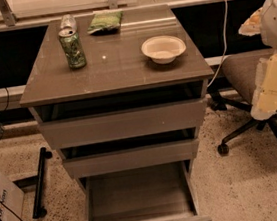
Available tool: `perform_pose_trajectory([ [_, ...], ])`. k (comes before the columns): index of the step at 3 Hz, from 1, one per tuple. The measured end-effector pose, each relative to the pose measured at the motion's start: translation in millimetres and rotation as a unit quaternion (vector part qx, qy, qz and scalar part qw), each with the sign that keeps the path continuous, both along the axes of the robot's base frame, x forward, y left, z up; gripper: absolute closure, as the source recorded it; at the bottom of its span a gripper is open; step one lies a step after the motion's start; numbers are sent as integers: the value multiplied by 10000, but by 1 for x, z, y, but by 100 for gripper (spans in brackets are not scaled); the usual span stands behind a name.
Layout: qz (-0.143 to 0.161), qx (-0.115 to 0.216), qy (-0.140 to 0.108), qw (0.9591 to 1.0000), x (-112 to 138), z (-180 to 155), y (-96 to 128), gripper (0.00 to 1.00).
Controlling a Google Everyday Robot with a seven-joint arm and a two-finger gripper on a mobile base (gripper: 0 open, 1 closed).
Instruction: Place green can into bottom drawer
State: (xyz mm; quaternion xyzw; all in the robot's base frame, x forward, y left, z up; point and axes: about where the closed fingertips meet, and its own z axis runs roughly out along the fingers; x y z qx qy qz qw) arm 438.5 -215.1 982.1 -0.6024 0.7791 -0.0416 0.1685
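The green can stands upright on the left side of the cabinet top. The bottom drawer is pulled far out at the foot of the cabinet, and its wide box interior shows nothing inside. My gripper hangs at the right edge of the view, on the end of the white and cream arm. It is beside the cabinet and higher than its top, far from the can, and it holds nothing that I can see.
A plain silver can stands just behind the green can. A flat green snack bag lies at the back and a white bowl at the right. The two upper drawers are slightly open. An office chair stands right of the cabinet, behind my arm.
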Motion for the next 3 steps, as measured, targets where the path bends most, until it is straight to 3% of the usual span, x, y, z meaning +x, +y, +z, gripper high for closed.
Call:
perform_pose_trajectory([
  [1, 3, 12, -16, 10000, 0, 1, 0, 0],
  [2, 131, 249, -87, 9996, 13, -5, 12, 0],
  [3, 278, 744, -94, 9968, 34, -15, 31, 0],
])
